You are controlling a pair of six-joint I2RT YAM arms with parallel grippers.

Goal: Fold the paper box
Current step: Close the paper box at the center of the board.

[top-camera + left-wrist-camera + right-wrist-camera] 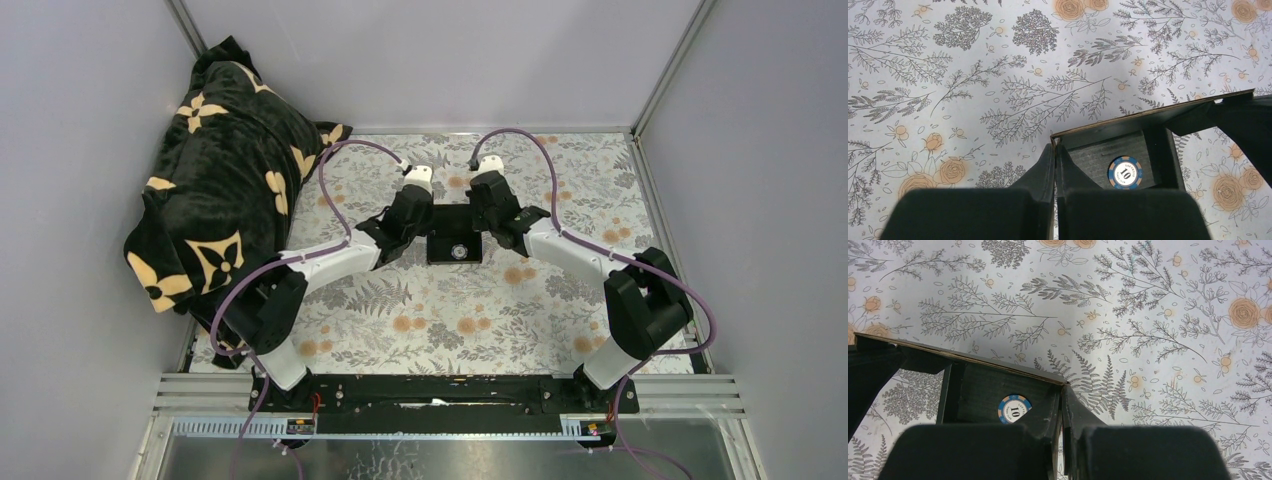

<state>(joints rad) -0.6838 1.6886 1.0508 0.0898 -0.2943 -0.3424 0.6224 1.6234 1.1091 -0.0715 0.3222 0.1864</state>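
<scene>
The paper box (455,222) is a small open black card box in the middle of the flowered mat. Inside it lies a blue poker chip (1124,172) marked 10, which the right wrist view also shows as a chip (1014,409). My left gripper (1055,148) is shut on the left end of the box's raised lid, one finger inside and one outside. My right gripper (1063,390) is shut the same way on the right end of the raised lid. In the top view the left gripper (421,218) and right gripper (489,216) flank the box.
A black plush blanket (220,190) with cream flowers is heaped at the back left corner. Grey walls close in the mat (440,320) on three sides. The arm bases stand on a black rail (440,392) at the near edge.
</scene>
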